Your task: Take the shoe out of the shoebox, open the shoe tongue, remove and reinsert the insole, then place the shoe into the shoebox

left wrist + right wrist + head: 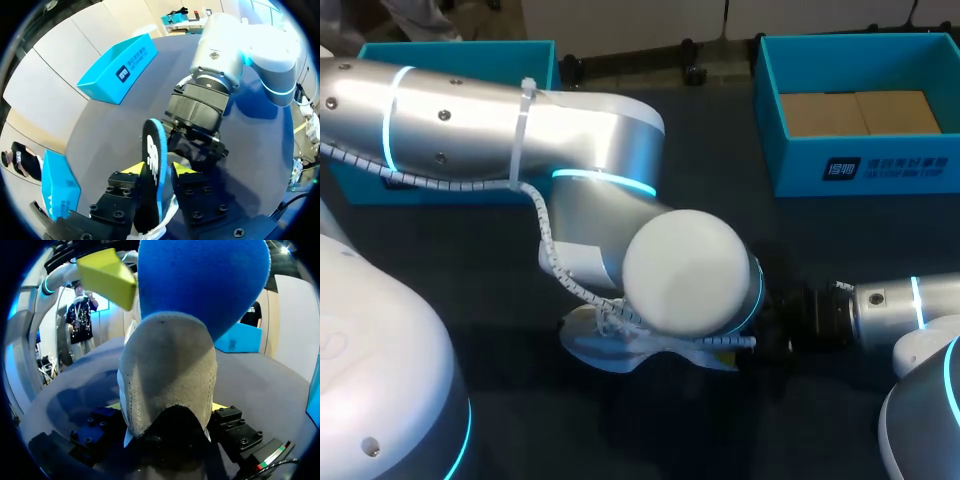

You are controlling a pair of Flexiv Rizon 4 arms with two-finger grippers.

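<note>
Insole (pixel 152 145) in left pincer (pixel 157 168), shoe (pixel 167 375) mid-table

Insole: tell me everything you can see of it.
The insole is thin and looks like foam. In the right wrist view one face is bright blue and felt-like. In the left wrist view it shows a dark face with a pale print and a blue edge. It stands upright between the fingers of the left gripper, with a yellow tip on each side of it. Its lower end drops behind the heel of the grey shoe and is hidden there.
</note>
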